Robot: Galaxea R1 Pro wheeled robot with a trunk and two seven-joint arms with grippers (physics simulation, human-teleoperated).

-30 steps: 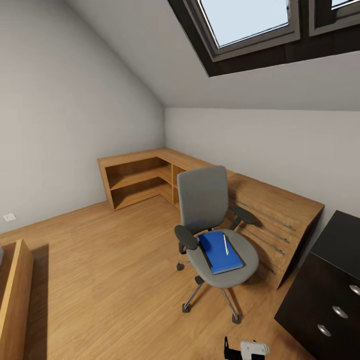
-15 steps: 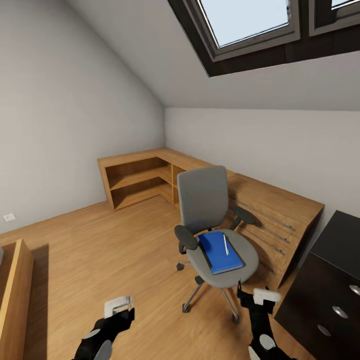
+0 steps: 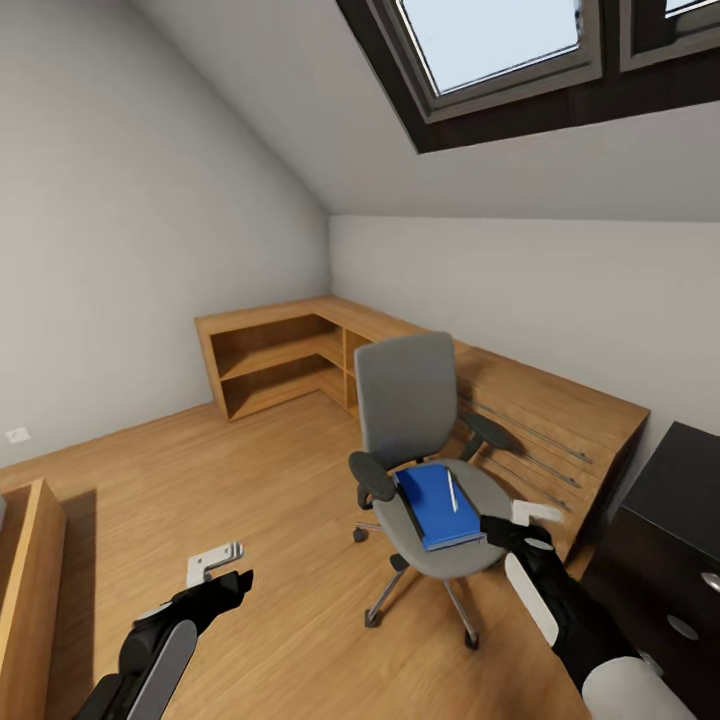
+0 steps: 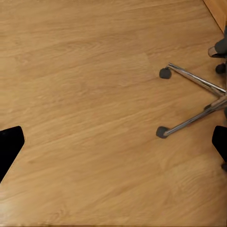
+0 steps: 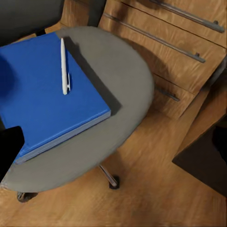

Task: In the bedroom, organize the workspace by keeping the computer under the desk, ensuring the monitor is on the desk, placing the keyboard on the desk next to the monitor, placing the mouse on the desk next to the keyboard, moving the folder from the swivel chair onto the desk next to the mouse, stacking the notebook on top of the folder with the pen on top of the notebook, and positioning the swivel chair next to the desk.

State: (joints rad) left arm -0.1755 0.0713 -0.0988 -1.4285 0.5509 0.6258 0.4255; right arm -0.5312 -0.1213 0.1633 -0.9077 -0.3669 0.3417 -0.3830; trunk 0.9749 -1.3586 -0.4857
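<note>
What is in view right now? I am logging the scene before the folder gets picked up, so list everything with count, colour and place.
Grey padded swivel chair: one, black armrests, chrome base, mid-room.
Flat bright blue folder: one, lying on the chair seat.
Thin white pen: one, lying on the folder.
Low wooden shelving: one, light brown, along the far walls.
Glossy black drawer unit: one, at right.
Dark-framed skylight: one, in the sloped ceiling.
Left gripper: one, over bare floor.
Right gripper: one, beside the chair seat.

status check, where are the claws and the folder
Right claw at the grey swivel chair's seat edge, beside the flat blue folder; thin white pen on top. Left claw over wood floor. Path clear.
</note>
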